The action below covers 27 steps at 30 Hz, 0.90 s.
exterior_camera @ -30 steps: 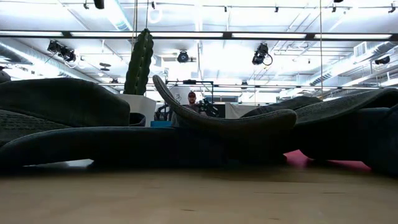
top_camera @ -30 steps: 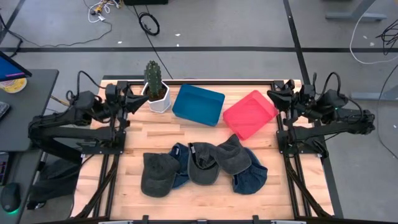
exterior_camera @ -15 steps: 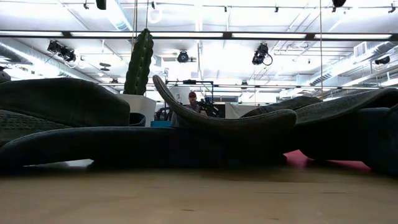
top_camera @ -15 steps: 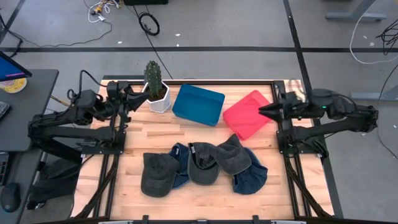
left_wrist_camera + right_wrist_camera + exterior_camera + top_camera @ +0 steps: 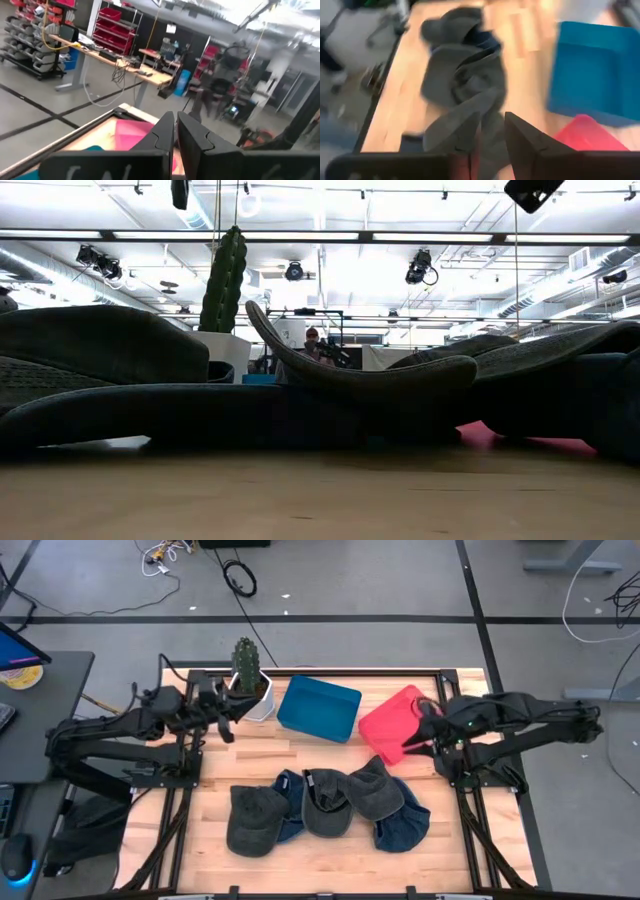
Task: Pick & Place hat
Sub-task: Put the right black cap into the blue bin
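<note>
The hats point(image 5: 328, 808) lay heaped at the counter's point(image 5: 325, 755) front edge, ungrasped; the right gripper point(image 5: 410, 743), fingers slightly parted over the red bin point(image 5: 395, 718), should widen further and descend on one brim, while the left gripper point(image 5: 235, 721), fingers clenched empty, waited by the cactus point(image 5: 245, 662).

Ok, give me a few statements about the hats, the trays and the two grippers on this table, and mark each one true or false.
1. The blue tray already holds a hat. False: it is empty.
2. The hats lie overlapping in a pile on the wooden table. True.
3. The right gripper is over the red tray, with no hat in it. True.
4. The cactus stands between the two trays. False: it is in a white pot beside the blue tray, on the side away from the red one.
5. The left gripper has its fingers spread wide. False: they are shut.
</note>
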Motion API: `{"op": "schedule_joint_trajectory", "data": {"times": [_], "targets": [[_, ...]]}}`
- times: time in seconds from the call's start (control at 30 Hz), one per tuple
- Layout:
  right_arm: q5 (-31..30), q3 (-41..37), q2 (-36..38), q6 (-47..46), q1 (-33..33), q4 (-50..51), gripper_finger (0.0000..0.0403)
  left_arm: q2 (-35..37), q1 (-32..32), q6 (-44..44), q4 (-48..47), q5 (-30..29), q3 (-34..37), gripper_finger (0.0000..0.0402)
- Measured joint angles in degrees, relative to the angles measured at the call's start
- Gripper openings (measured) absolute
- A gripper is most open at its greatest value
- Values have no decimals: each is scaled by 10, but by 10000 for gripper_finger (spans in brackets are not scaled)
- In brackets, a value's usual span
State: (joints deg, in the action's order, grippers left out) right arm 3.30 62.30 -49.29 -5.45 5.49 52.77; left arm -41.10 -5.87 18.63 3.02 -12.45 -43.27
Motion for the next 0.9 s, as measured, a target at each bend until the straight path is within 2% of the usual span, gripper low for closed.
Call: {"op": "schedule_joint_trajectory", "data": {"times": [0.13, 0.4, 0.57, 0.73, 0.9], "targets": [[19, 0, -23, 52, 31, 17, 75, -17, 0, -13, 0, 0, 0, 25], [22, 32, -61, 57, 119, 32, 56, -29, 0, -13, -3, 17, 0, 25], [1, 78, -106, 55, 165, 99, 48, -23, 0, 3, -4, 86, 0, 25], [22, 86, -140, 7, 183, 118, 50, -23, 0, 32, -5, 176, 0, 19], [71, 61, -161, -25, 184, 119, 70, -23, 0, 33, -26, 181, 0, 9]]}}
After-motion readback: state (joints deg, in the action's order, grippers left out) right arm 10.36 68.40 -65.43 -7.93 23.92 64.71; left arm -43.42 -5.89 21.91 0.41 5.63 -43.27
